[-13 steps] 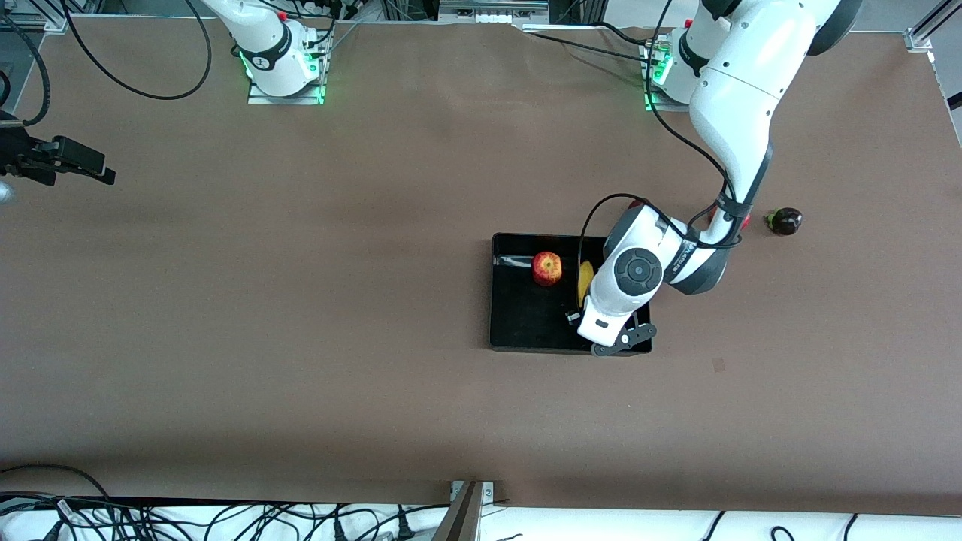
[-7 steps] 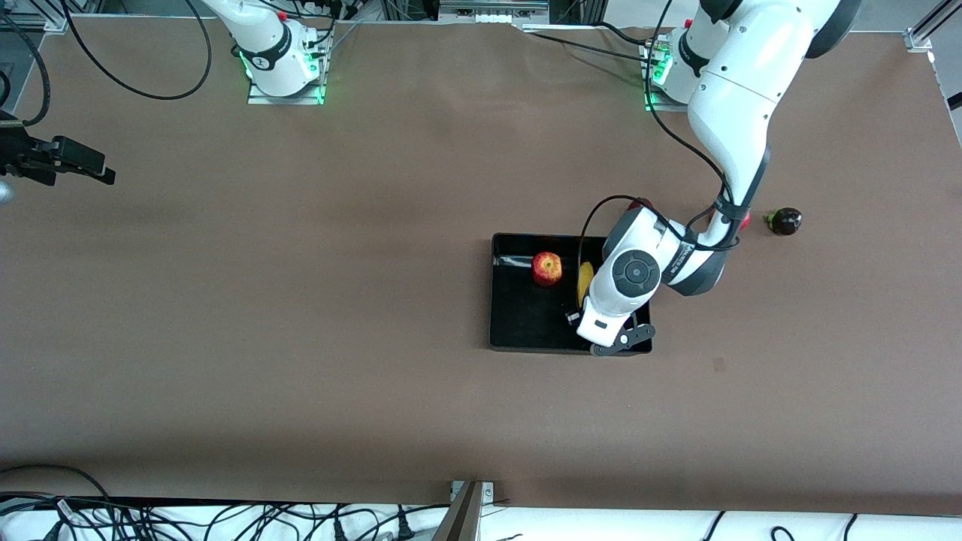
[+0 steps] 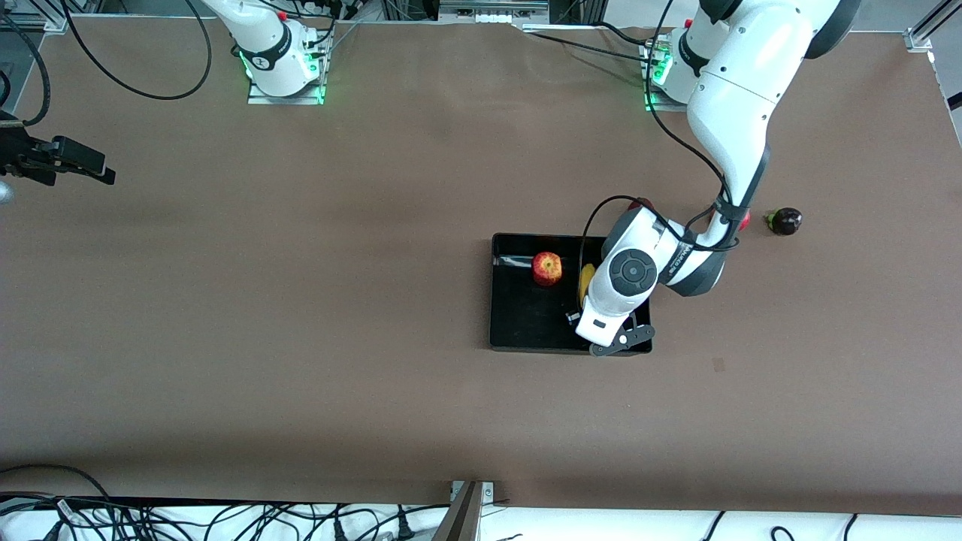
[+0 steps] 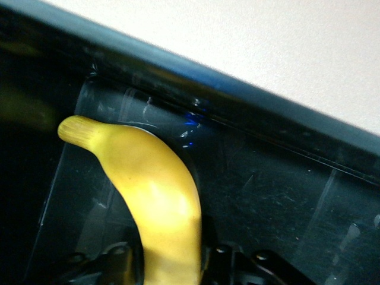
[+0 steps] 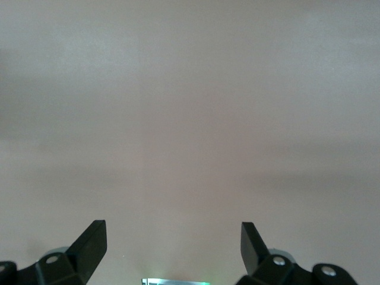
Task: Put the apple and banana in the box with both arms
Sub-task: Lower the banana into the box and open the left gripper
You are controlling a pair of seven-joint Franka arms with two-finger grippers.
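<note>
The black box (image 3: 497, 304) sits on the brown table near the left arm's end. The red apple (image 3: 547, 268) with a yellowish patch lies inside it. The yellow banana (image 3: 585, 276) lies in the box beside the apple, mostly hidden under the left arm's hand (image 3: 610, 300). In the left wrist view my left gripper (image 4: 172, 270) is opening around the banana (image 4: 151, 190), low over the box floor next to the box wall (image 4: 249, 107). My right gripper (image 5: 172, 237) is open and empty over bare table; in the front view it (image 3: 83, 161) waits at the right arm's end.
A dark round fruit (image 3: 784, 221) lies on the table past the box at the left arm's end. Two red things (image 3: 744, 219) peek out from under the left arm. Cables lie along the table's near edge (image 3: 225, 518).
The left arm's hand has shifted very slightly over the box toward the right arm's end. The apple, the banana and the right gripper have not visibly moved.
</note>
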